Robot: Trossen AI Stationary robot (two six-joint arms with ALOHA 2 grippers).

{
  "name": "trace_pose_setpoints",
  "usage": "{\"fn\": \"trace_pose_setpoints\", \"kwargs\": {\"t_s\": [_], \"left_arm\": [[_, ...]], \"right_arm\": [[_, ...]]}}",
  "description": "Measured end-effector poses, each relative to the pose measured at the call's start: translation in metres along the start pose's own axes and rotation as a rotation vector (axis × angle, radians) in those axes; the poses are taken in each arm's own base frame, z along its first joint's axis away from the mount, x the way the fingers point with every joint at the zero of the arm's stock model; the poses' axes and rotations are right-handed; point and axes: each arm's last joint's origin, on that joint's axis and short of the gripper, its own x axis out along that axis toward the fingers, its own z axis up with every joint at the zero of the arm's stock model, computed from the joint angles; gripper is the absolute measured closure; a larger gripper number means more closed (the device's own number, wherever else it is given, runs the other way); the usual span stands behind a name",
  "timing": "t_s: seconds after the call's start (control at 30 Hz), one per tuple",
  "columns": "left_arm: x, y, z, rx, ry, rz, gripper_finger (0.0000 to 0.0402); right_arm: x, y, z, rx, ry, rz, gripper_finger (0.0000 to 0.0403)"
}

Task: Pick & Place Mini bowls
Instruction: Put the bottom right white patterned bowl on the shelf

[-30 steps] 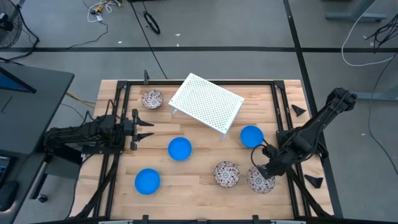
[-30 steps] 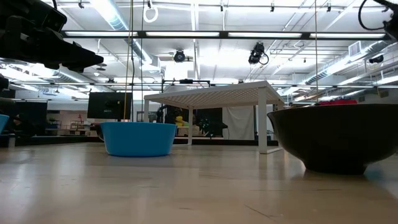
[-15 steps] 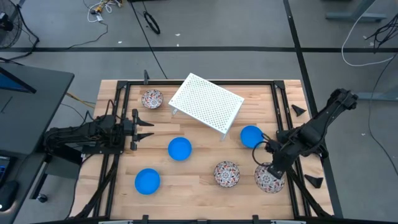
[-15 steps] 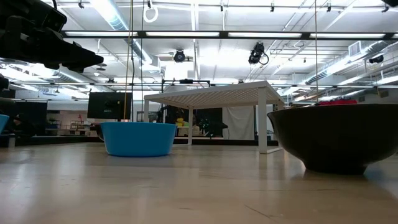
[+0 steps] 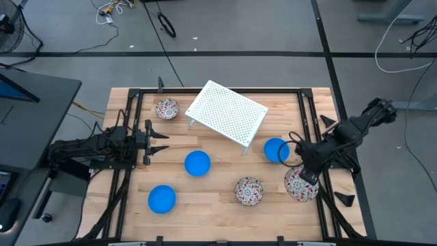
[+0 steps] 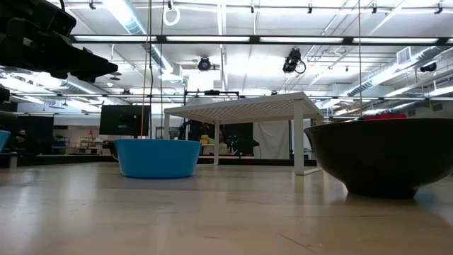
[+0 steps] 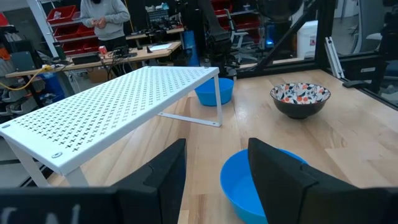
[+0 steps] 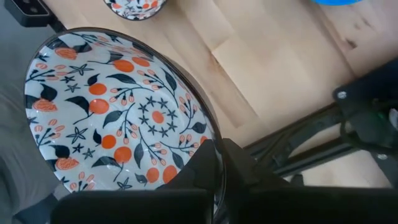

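Note:
My right gripper [image 5: 305,175] is shut on a white mini bowl with a red-and-dark pattern [image 5: 301,185], above the table's near right corner. On the table sit two more patterned bowls [image 5: 248,191] [image 5: 166,108] and three blue bowls [image 5: 276,150] [image 5: 197,163] [image 5: 162,199]. The white perforated rack [image 5: 227,113] stands on its legs at the far middle. My left gripper [image 5: 161,140] waits open at the table's left side, pointing level toward the blue bowl [image 7: 252,186] beyond its fingers. My right gripper [image 8: 219,152] pinches the patterned bowl's rim [image 8: 210,132], one finger inside the bowl and one outside. The fingers come from above, slanting down. The bowl is lifted clear of the table with its opening up.
Black rails [image 5: 313,123] run along the table's edges, and black brackets [image 5: 344,199] lie at the right. In the low view a dark bowl [image 6: 382,156] fills the right foreground. A person [image 7: 106,18] stands in the room beyond the table.
My right gripper has risen with the patterned bowl and gone toward the table's right edge, rolling its wrist as it went. The bowl has left the table and now hangs clear. The other bowls and the rack have stayed put.

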Motion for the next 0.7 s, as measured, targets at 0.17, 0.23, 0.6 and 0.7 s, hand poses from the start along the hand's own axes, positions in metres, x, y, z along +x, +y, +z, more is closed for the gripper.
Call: {"fn": "trace_pose_setpoints", "kwargs": {"t_s": [0.17,0.23,0.6,0.7], "left_arm": [[0.0,0.0,0.0,0.0,0.0,0.0,0.0225],[0.0,0.0,0.0,0.0,0.0,0.0,0.0225],[0.0,0.0,0.0,0.0,0.0,0.0,0.0225],[0.0,0.0,0.0,0.0,0.001,0.0,0.0225]], "right_arm": [[-0.012,0.006,0.007,-0.003,0.029,-0.005,0.0392],[-0.016,0.01,0.01,-0.015,0.034,-0.007,0.0392],[-0.051,0.035,0.039,-0.059,-0.058,0.089,0.0392],[-0.057,0.039,0.049,-0.057,-0.084,0.104,0.0392]]}}
